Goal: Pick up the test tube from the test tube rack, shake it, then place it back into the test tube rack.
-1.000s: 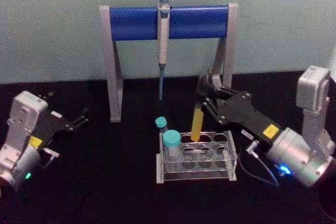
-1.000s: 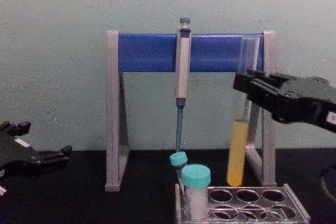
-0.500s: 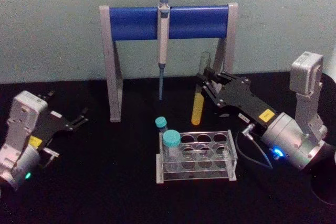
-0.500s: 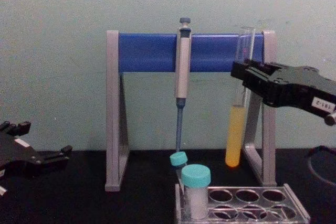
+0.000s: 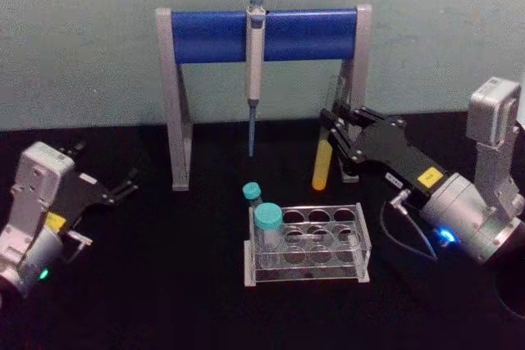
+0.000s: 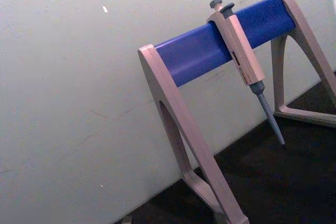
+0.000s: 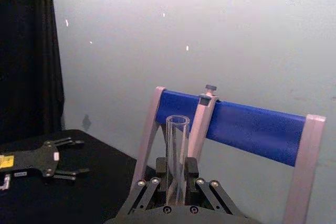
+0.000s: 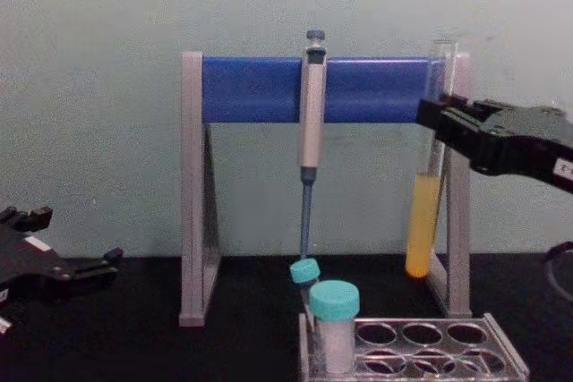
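Test tube in my right gripper, up off the rack.

My right gripper (image 5: 333, 123) is clamped on the clear upper part of the test tube (image 5: 323, 166), holding it close to upright, with the yellow liquid in its lower part. From the chest camera, the tube's round bottom hangs above the black table (image 5: 164, 284), higher than the test tube rack (image 5: 305, 270) and in front of the right leg of the pipette stand (image 5: 205, 36). The rack sits below and to the left of the tube, with two teal-capped vials (image 5: 267, 217) at its left end. A pipette (image 5: 255, 55) hangs from the stand's blue bar. My left gripper (image 5: 125, 186) is parked low on the left of the table, fingers apart.
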Robot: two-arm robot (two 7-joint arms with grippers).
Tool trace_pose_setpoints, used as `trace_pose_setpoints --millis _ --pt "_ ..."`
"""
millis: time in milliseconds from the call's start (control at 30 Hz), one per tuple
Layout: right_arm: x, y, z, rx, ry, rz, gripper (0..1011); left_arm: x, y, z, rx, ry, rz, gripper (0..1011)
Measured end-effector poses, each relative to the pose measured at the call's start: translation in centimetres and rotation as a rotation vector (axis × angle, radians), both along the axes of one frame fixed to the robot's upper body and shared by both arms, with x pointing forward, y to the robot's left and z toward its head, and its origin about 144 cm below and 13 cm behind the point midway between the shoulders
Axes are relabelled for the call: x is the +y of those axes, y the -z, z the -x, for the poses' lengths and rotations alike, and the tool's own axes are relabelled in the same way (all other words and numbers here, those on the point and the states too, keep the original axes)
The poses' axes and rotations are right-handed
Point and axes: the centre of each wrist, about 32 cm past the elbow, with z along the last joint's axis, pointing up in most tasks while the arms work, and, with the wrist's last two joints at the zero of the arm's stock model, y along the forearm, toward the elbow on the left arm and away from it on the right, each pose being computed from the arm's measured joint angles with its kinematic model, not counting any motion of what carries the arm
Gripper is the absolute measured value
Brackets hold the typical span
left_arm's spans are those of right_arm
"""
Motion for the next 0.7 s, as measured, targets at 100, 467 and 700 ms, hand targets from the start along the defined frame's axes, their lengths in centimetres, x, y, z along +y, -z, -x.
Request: trace_pose_setpoints --millis 100,467,700 --pt "-0.2 -0.1 0.2 -0.001 0.01 0.003 227 0.0 0.0 0.0 0.0 0.0 0.0 1001" --pt "-2.0 -0.2 2.3 0.008 0.058 0.025 227 0.0 0.0 0.0 0.0 0.0 0.0 1001" --pt "-2.2 0.1 4.3 0.039 0.037 0.031 227 0.0 0.0 0.0 0.0 0.0 0.0 1001"
